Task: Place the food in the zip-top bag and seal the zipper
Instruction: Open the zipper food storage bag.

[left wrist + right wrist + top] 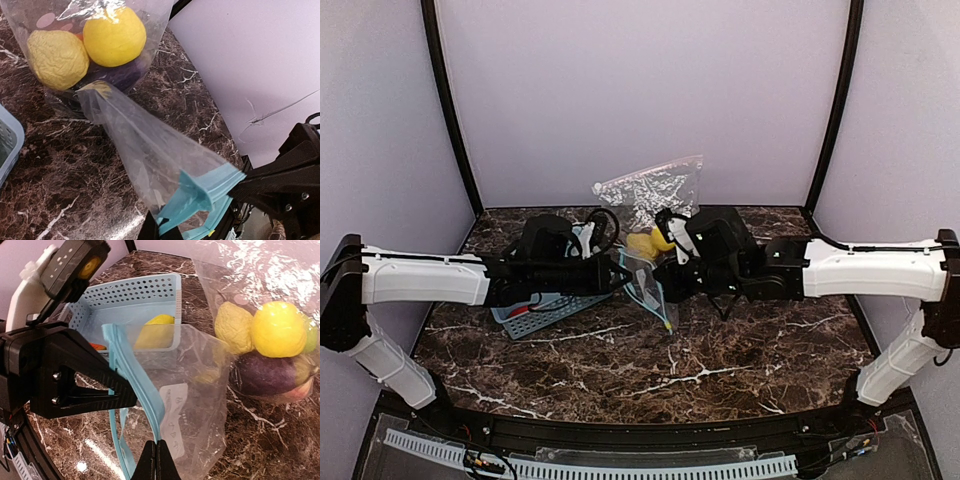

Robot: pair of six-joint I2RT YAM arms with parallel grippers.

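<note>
Lying deep in bag [200, 390], beyond jaws: food [277, 330]

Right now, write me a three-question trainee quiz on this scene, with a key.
1. True or false: the light-blue perforated plastic basket is empty.
2. What colour is the zipper strip of the clear zip-top bag pinched by the right hand? A red, B blue, C green.
3. Fill in: next to the bright yellow toy lemon, inside clear plastic, lies a ___ toy eggplant.
Key: 1 false, a yellow piece lies in it; 2 B; 3 purple.
</note>
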